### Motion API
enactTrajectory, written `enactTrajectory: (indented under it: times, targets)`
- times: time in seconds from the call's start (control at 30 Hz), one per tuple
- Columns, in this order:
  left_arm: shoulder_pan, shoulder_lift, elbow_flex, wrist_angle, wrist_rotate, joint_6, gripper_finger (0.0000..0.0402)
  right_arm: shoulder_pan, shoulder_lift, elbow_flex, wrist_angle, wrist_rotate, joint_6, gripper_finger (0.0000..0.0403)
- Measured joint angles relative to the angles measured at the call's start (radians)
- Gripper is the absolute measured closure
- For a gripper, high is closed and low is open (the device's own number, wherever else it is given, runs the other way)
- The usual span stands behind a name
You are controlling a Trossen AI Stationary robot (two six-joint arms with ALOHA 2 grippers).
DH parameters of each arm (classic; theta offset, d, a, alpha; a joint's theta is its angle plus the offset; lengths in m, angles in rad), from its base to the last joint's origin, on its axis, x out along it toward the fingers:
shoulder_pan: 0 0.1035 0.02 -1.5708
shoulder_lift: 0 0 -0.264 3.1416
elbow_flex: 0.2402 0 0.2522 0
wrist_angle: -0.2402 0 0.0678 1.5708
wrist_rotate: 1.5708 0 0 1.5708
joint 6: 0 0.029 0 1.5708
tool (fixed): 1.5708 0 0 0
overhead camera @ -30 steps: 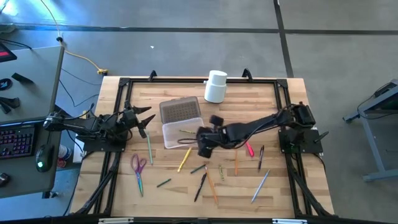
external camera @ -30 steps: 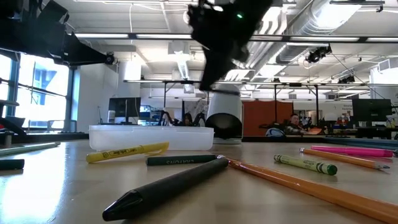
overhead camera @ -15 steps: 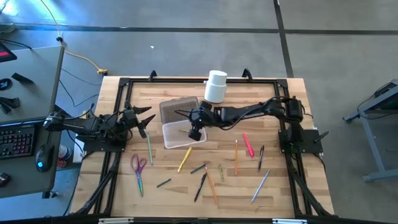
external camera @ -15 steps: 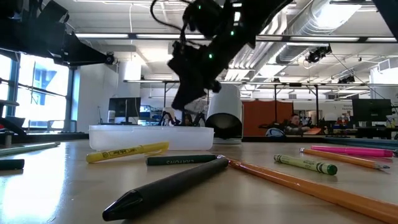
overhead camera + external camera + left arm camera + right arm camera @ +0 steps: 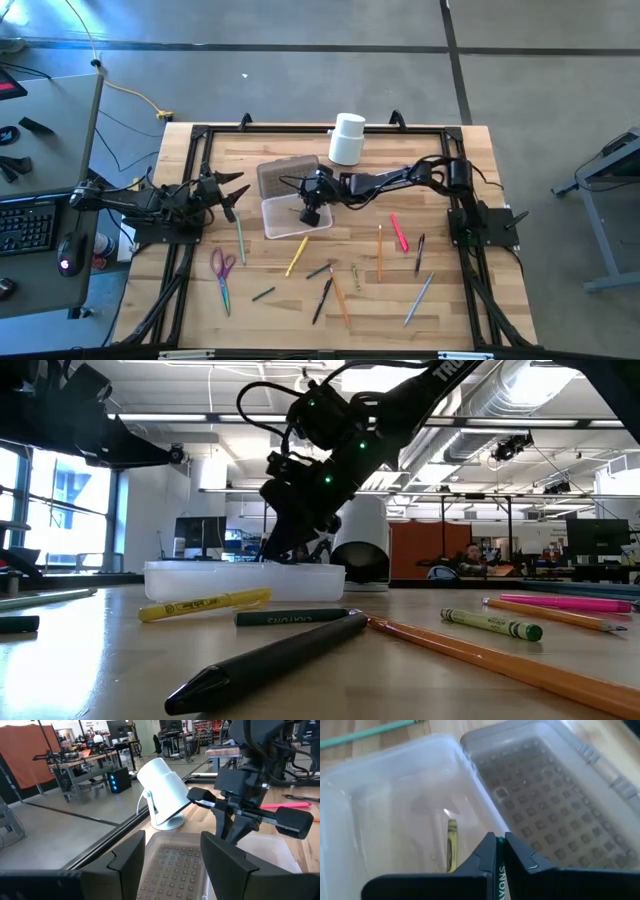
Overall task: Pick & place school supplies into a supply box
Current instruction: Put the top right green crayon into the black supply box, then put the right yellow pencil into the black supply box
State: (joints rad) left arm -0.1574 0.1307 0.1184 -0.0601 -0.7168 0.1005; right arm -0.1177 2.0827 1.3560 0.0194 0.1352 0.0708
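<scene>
The supply box lies open left of the table's middle, its clear tray (image 5: 285, 218) beside the grey studded lid (image 5: 289, 178). A yellow-green crayon (image 5: 451, 845) lies inside the tray. My right gripper (image 5: 310, 212) slants down into the tray's opening, shut on a green crayon (image 5: 500, 876). My left gripper (image 5: 236, 191) waits open at the table's left, level, pointing at the box. Other school supplies lie on the wood nearer the front: scissors (image 5: 222, 268), a yellow marker (image 5: 297, 256), a pink pen (image 5: 399, 233). My right gripper pinches the green crayon between its two fingers. The crayon lies along the fingers, its green end (image 5: 498, 840) showing at their tips and its printed wrapper (image 5: 500, 881) reaching back between them. The fingers slant down from the table's right, over the tray's inside.
A white cylinder (image 5: 347, 138) stands just beyond the box at the far edge. An orange pencil (image 5: 379, 252), black pens (image 5: 322, 298) and a silver pen (image 5: 419, 298) lie scattered at the front right. A black frame (image 5: 200, 160) rims the table.
My right gripper has moved from beside the tray's right end toward the table's left and far edge, over the tray, sinking toward it and tipping its fingers further down. It has stayed shut.
</scene>
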Motion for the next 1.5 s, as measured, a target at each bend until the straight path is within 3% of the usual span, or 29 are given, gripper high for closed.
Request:
enactTrajectory:
  times: [0.2,0.5,0.63,0.8,0.9,1.03,1.13,1.37,1.5]
  targets:
    - [0.000,0.000,0.000,-0.003,0.000,0.000,0.0176,0.000,0.000,0.000,-0.013,0.012,0.000,0.0381]
    - [0.000,0.000,0.000,-0.004,0.001,0.000,0.0176,0.001,-0.005,0.000,-0.028,0.011,0.000,0.0323]
    - [0.000,0.000,0.000,-0.014,0.001,0.000,0.0176,0.001,-0.065,0.000,-0.125,0.019,0.011,0.0312]
    - [0.000,0.000,0.000,-0.018,0.001,0.000,0.0176,0.013,-0.187,0.000,-0.300,0.024,0.170,0.0315]
    - [0.000,0.000,0.000,-0.019,0.001,0.000,0.0176,0.046,-0.265,0.000,-0.387,0.090,0.217,0.0321]
    - [0.000,0.000,0.000,-0.019,0.001,-0.005,0.0176,0.113,-0.338,0.000,-0.486,0.263,0.227,0.0329]
    - [0.000,0.000,0.000,-0.019,0.001,-0.007,0.0176,0.164,-0.381,0.000,-0.575,0.299,0.341,0.0327]
    - [0.000,0.000,0.000,-0.019,0.001,-0.065,0.0176,0.275,-0.400,0.000,-0.861,0.193,0.719,0.0297]
    - [0.000,0.000,0.000,-0.020,0.001,-0.083,0.0176,0.324,-0.393,-0.018,-0.945,0.276,0.846,0.0282]
